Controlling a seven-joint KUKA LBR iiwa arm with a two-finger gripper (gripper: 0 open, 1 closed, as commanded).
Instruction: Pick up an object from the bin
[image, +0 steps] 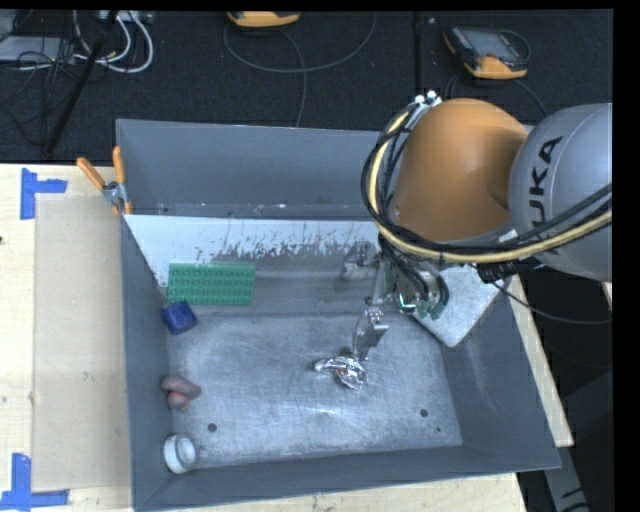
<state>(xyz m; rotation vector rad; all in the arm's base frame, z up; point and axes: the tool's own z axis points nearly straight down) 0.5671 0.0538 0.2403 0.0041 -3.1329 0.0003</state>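
Note:
My gripper (370, 335) reaches down from under the arm's orange cover into the middle of the bin, right of centre. Its tip stands just above and to the right of a small shiny, crumpled silver thing (342, 371) on the bin floor. I cannot make out whether it touches that thing.
A flat green studded plate (210, 284) leans at the back left, with a small blue block (180, 318) just below it. A pinkish lump (180, 392) and a white round cap (180, 453) lie along the left wall near the front corner.

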